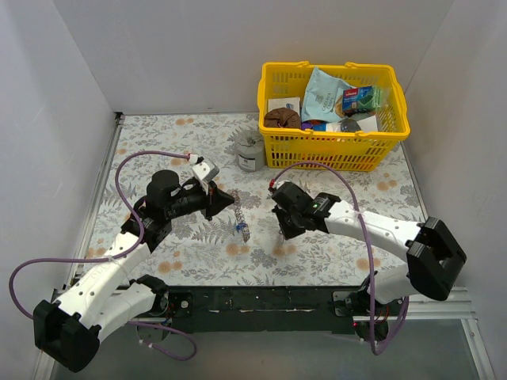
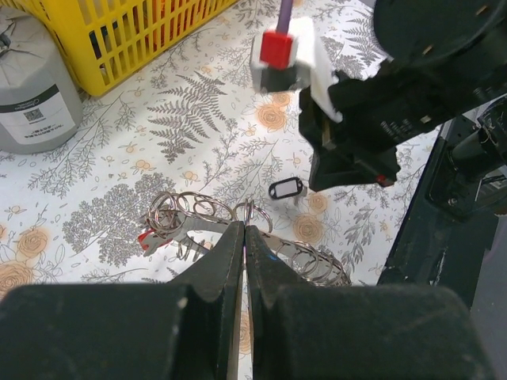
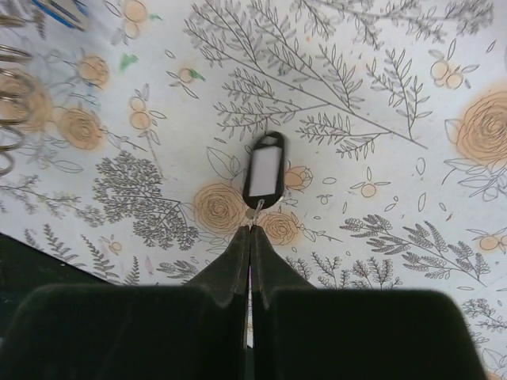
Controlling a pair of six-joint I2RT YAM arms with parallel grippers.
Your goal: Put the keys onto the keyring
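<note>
Left gripper (image 2: pixel 244 231) has its jaws pressed together on a loop of the thin silvery metal keyring (image 2: pixel 186 218), a limp strand hanging above the floral tablecloth (image 1: pixel 158 134) between the arms. Right gripper (image 3: pixel 251 229), likewise closed, pinches the small ring of a black oval key tag (image 3: pixel 263 168) nearby. A yellow plastic basket (image 1: pixel 333 149) and a grey tin cup (image 1: pixel 250 150) stand side by side behind.

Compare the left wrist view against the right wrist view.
Left wrist only: yellow basket, grey tin, right arm, and the left end effector shut on the keyring. Right wrist only: the right end effector shut on the black key tag at its small ring. Both: the tag, keyring coils, floral tablecloth.
</note>
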